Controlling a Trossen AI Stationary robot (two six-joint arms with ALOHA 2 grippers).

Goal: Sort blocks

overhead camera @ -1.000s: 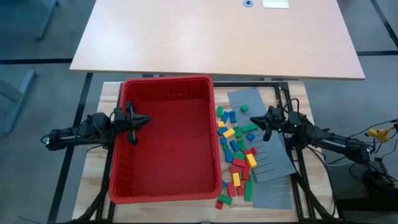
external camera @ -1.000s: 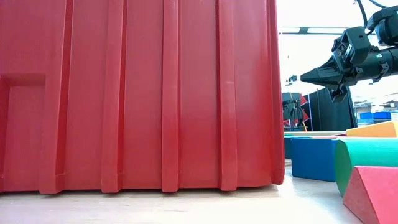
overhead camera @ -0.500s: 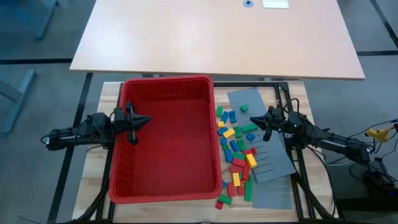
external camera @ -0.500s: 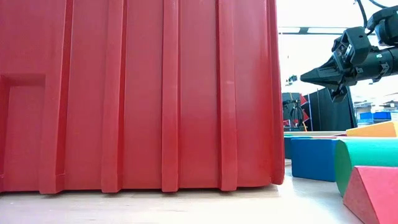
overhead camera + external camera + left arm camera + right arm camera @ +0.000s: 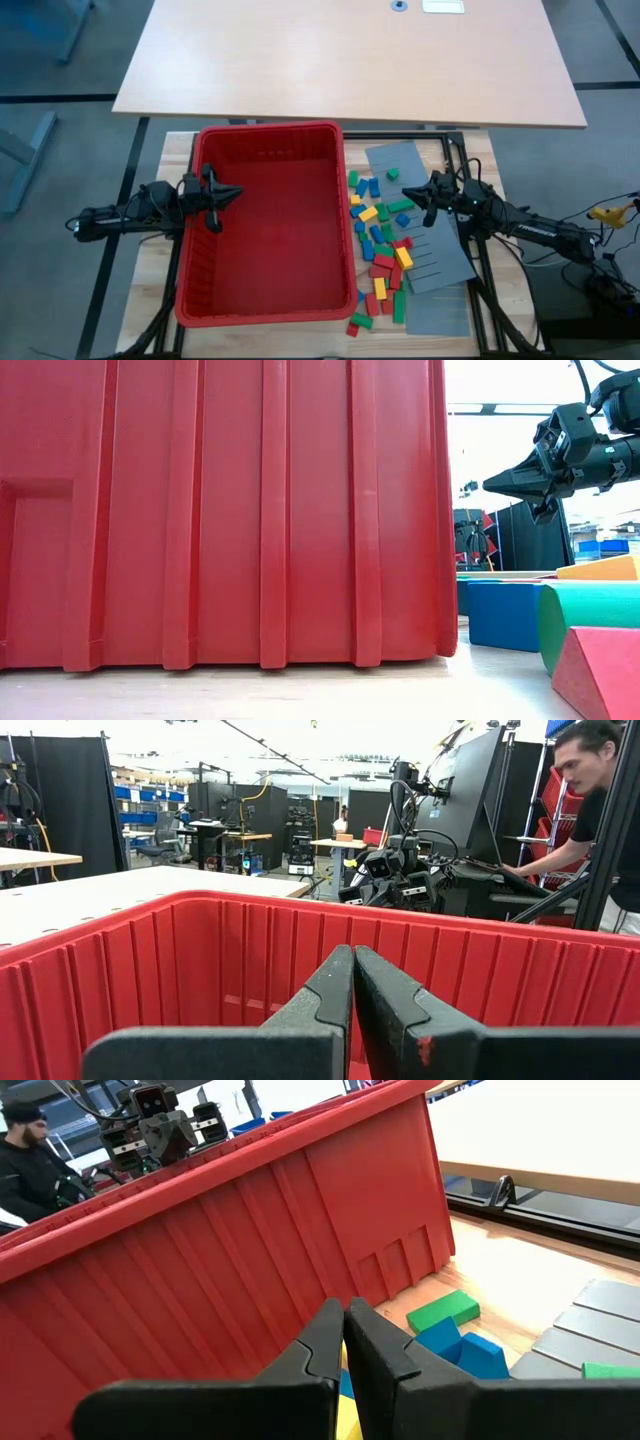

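On the wooden surface (image 5: 160,300): blocks (image 5: 380,235) scattered beside the red bin (image 5: 262,225), both arms idle above.

Blocks in red, green, blue and yellow lie in a loose strip between the bin's right wall and the grey slotted panels (image 5: 435,255); a few rest on the panels. None show inside the bin. Left end effector (image 5: 232,192) hangs over the bin's left rim, its fingers pressed together, holding nothing. Right end effector (image 5: 410,196) hovers above the upper part of the block strip, near a green block, fingers likewise together and empty. Low view: bin wall fills most of the frame, with blue, green, yellow and red blocks close at the right. A person (image 5: 590,790) stands in the room beyond.
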